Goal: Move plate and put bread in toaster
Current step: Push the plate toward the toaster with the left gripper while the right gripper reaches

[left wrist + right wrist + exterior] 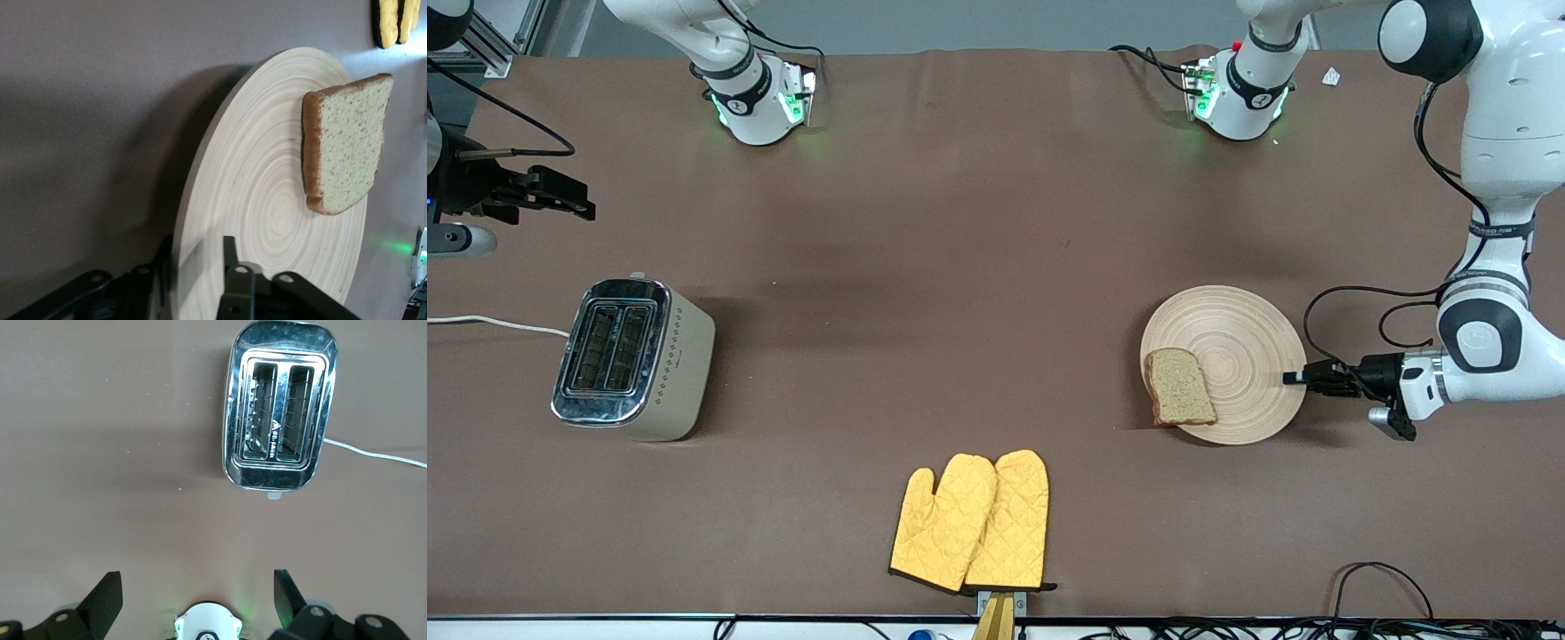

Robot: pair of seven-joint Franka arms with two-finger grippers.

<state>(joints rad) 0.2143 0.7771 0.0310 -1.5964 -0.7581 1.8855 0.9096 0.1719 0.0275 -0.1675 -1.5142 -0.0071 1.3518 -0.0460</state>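
The plate-moving step was in hand; the left gripper was closing its jaws on the rim of the round light-tan wooden plate, toward the left arm's end of the table; the brown wholegrain bread slice lay on it; next, I judged, a level carry toward the cream chrome-topped toaster, well apart; the right gripper waited near that toaster, jaws wide and empty.

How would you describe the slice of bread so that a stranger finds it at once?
Look at the brown table, toward the left arm's end, for the round wooden plate. The bread lies on the plate's edge that faces the toaster. It is the only brown, square-ish thing there, with a darker crust.
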